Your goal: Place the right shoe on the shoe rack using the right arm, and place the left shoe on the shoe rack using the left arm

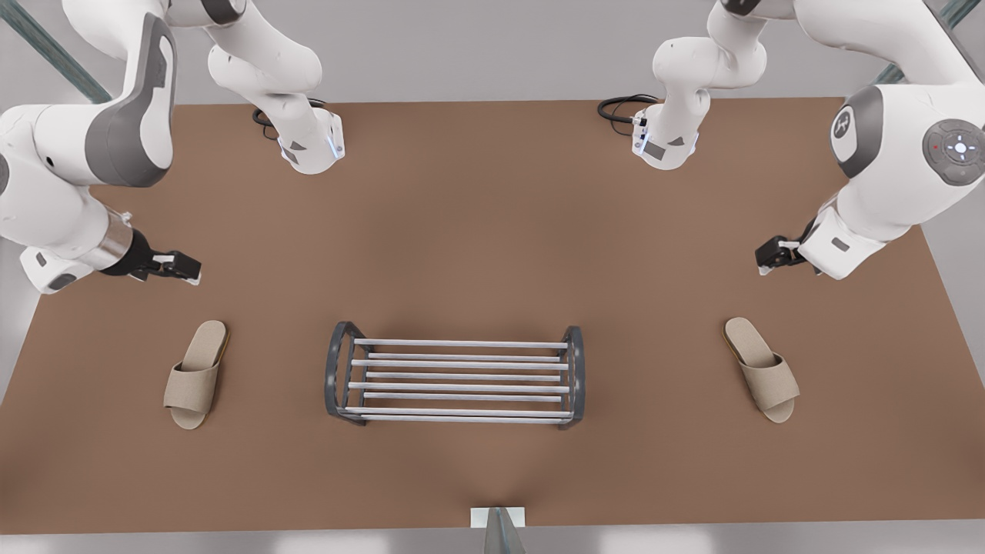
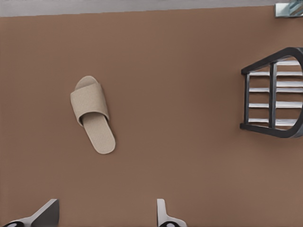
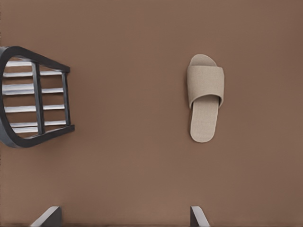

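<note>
The left gripper hangs above the brown table at the front view's right. In the left wrist view its two fingers stand wide apart with nothing between them. It is clear of the tabletop and touches nothing. Near it, towards the table's front edge, lies the left shoe, a beige open-toed fabric slipper with a broad strap. It rests flat on its sole, with the heel towards the arm bases and the toe angled slightly towards the front view's right.

The right gripper hangs above the table at the front view's left. Its fingers are likewise spread with nothing held, as the right wrist view shows. Near it, also towards the front edge, lies the right shoe, a matching beige fabric slipper. It too sits flat on its sole, with the heel towards the bases and the toe angled slightly towards the front view's left.

Between the two slippers, and well apart from both, stands the shoe rack, a low rack of thin silver-grey parallel rods between two dark grey arched end frames. It stands upright on the table and its rods carry nothing. One arched end frame appears at the edge of each wrist view.
</note>
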